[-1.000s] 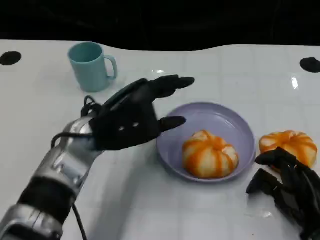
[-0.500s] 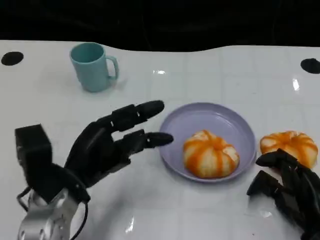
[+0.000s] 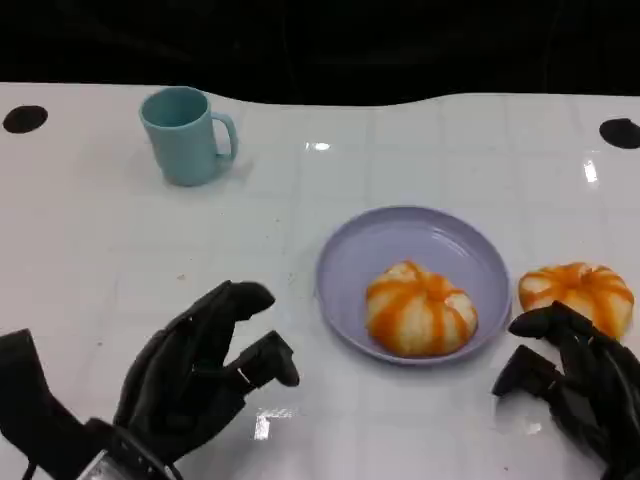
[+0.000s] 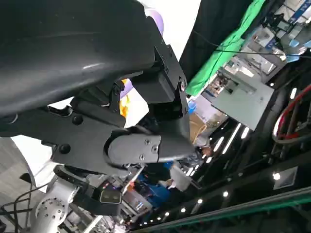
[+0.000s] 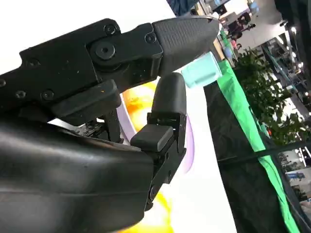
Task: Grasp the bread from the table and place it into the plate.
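An orange-striped round bread [image 3: 418,308] lies in the lilac plate [image 3: 400,225] at mid table. A second bread of the same kind [image 3: 575,290] sits on the white table just right of the plate. My right hand [image 3: 575,385] rests at the lower right, right in front of that second bread, fingers bent and apart with nothing in them. The right wrist view shows its fingers [image 5: 180,34] stretched out over a patch of orange bread [image 5: 141,99]. Low at the left, my left hand [image 3: 195,370] holds nothing, its fingers loosely bent and well short of the plate.
A light blue mug [image 3: 185,135] stands at the back left, handle to the right. Two black round marks [image 3: 22,118] [image 3: 620,132] lie near the table's far corners. The table's far edge borders a dark background.
My left hand has drawn back from beside the plate toward the lower left corner. The right hand, both breads and the mug stay put.
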`<state>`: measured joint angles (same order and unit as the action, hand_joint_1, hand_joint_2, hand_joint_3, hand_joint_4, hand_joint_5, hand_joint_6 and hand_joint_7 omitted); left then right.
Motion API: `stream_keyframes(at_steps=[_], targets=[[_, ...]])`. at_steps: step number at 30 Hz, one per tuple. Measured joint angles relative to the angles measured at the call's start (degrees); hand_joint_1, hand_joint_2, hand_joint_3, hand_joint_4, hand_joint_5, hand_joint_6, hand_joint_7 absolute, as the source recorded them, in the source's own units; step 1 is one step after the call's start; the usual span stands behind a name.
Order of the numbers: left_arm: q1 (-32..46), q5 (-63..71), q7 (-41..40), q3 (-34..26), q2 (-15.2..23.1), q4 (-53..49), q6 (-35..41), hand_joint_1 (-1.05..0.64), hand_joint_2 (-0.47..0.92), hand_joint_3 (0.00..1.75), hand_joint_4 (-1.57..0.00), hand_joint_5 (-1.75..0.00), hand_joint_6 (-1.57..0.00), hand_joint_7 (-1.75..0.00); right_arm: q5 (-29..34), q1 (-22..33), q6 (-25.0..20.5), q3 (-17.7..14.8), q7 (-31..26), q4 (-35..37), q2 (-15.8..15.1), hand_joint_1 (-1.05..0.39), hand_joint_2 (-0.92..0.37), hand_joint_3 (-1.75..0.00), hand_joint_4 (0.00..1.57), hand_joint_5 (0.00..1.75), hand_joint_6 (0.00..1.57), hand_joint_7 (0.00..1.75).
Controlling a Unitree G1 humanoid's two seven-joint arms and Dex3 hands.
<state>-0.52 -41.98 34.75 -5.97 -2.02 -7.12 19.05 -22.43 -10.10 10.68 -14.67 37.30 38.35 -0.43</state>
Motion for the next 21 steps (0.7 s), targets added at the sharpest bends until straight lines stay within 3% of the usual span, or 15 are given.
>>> stream_keyframes(at_steps=[10, 21], targets=[[2.1, 1.2, -0.2, -0.4, -1.4, -0.3, 0.0, -0.52, 0.92, 0.38, -0.78, -1.75, -0.6, -1.72, -0.8, 1.6, -2.0, 0.0, 0.0, -2.5, 0.0, -0.51, -0.92, -0.18, 0.61, 1.58, 0.64, 1.15], [2.8, 2.9, -1.3, -0.8, -3.3, -1.2, -1.2, -0.54, 0.92, 0.38, -0.78, -1.75, -0.59, -1.73, -1.2, 1.2, -2.1, -0.2, 1.1, -1.7, -0.3, -0.52, -0.92, -0.17, 0.62, 1.58, 0.64, 1.14]])
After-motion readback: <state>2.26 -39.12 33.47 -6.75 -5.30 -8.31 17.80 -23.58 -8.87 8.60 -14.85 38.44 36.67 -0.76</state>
